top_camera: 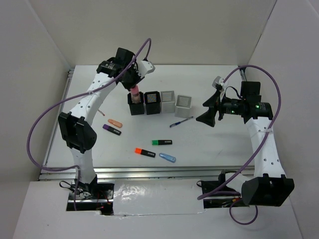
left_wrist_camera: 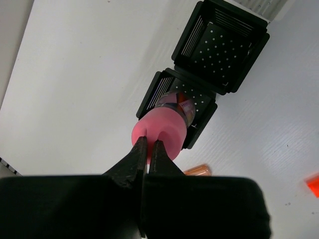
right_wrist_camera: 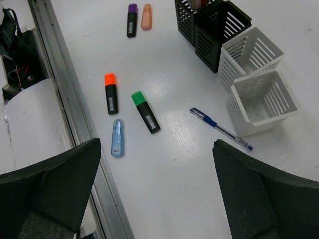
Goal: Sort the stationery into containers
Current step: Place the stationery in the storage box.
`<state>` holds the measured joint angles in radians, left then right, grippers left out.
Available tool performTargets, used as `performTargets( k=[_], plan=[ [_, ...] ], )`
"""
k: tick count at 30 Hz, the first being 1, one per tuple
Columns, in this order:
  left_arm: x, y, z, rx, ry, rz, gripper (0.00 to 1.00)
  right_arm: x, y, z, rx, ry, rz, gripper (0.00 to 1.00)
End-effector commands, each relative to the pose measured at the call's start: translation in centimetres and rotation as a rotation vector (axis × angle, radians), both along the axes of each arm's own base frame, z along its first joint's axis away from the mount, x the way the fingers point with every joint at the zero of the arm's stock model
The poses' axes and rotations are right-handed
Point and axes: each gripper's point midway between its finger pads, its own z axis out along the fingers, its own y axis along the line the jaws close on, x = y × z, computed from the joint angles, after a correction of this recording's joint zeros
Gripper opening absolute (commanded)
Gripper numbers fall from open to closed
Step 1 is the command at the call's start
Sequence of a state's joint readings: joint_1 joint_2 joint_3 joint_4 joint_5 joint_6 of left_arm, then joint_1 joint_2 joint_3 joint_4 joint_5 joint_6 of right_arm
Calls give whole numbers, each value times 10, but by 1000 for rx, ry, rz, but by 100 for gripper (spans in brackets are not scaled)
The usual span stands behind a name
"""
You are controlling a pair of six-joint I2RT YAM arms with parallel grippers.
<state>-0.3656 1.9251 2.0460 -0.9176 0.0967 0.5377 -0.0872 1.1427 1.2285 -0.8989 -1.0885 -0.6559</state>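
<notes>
My left gripper [top_camera: 133, 83] hangs over the leftmost black cup [top_camera: 135, 105]; its jaws are almost together, tips at the pink top of a clear bottle-like thing that they are lowering into that cup [left_wrist_camera: 199, 127]. A second black cup [top_camera: 152, 102] and two light grey cups [top_camera: 167, 101] [top_camera: 183, 103] complete the row. On the table lie a peach marker [top_camera: 115, 122], a purple marker [top_camera: 111, 129], a green highlighter [top_camera: 162, 142], an orange highlighter [top_camera: 145, 152], a light blue marker [top_camera: 167, 158] and a blue pen [top_camera: 181, 122]. My right gripper [top_camera: 209, 113] is wide open and empty, right of the pen.
The right wrist view shows the green highlighter [right_wrist_camera: 145, 111], the orange highlighter [right_wrist_camera: 111, 93], the light blue marker [right_wrist_camera: 117, 138] and the blue pen [right_wrist_camera: 219, 128] beneath the open gripper [right_wrist_camera: 157, 144]. A metal rail [top_camera: 149, 171] runs along the table's near edge. White walls enclose the table.
</notes>
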Motion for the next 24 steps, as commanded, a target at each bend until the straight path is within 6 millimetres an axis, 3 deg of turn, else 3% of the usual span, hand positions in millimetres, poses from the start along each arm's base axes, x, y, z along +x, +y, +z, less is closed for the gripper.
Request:
performTargets(
  k=[1, 5, 14, 21, 24],
  plan=[
    [4, -11, -12, -33, 21, -3, 3, 2, -1, 0, 9, -21, 9, 100],
    [8, -11, -28, -23, 42, 0, 7, 2, -1, -1, 7, -15, 8, 100],
    [12, -9, -47, -26, 70, -1, 28, 4, -2, -4, 6, -5, 3, 100],
    [14, -12, -57, -27, 86, -2, 30, 3, -2, -6, -5, -3, 2, 100],
    [18, -10, -49, -48, 65, 11, 31, 3, -2, -5, -1, 3, -5, 100]
  ],
)
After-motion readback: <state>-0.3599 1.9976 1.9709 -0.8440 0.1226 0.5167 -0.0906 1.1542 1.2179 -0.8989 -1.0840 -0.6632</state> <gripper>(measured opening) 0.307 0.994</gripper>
